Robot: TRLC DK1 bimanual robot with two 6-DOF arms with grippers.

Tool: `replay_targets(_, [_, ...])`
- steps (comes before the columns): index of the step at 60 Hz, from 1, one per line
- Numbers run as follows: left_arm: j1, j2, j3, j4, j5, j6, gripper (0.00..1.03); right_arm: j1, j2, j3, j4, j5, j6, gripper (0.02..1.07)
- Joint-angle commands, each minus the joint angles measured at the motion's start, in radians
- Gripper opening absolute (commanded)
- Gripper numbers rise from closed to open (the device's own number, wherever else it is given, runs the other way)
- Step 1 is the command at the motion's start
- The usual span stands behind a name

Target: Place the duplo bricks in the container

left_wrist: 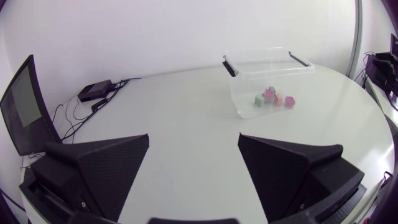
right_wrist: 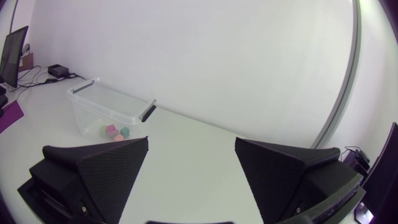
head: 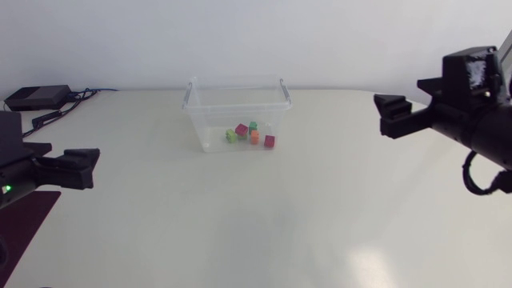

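Note:
A clear plastic container [head: 237,102] with grey handles stands at the back middle of the table. Several duplo bricks [head: 250,134] lie inside it: red, green, orange and dark pink. The left wrist view shows the container [left_wrist: 273,78] far ahead of my left gripper [left_wrist: 194,162], with the bricks [left_wrist: 273,98] on its floor. My left gripper [head: 76,168] is raised at the left edge, open and empty. At the right edge my right gripper [head: 394,114] is raised, open and empty. The right wrist view has the container [right_wrist: 109,112] beyond my right gripper [right_wrist: 191,165].
A black box [head: 36,98] with cables [head: 68,106] lies at the table's back left corner. A dark mat [head: 28,220] lies under my left arm at the near left.

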Motion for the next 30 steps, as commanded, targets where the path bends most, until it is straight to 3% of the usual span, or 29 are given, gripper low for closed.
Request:
replay_targets(1, [0.011, -0.025, -0.049, 0.019, -0.008, 0.022, 1.00, -0.038, -0.090, -0.076, 0.007, 0.011, -0.016, 1.03])
replay_targets(23, [0.027, -0.106, -0.181, 0.099, -0.029, 0.034, 1.00, -0.156, -0.395, -0.274, -0.038, 0.010, -0.037, 1.03])
replay_targets(30, [0.042, -0.165, -0.237, 0.145, -0.001, 0.023, 1.00, -0.162, -0.457, -0.327, -0.032, 0.001, -0.007, 1.03])
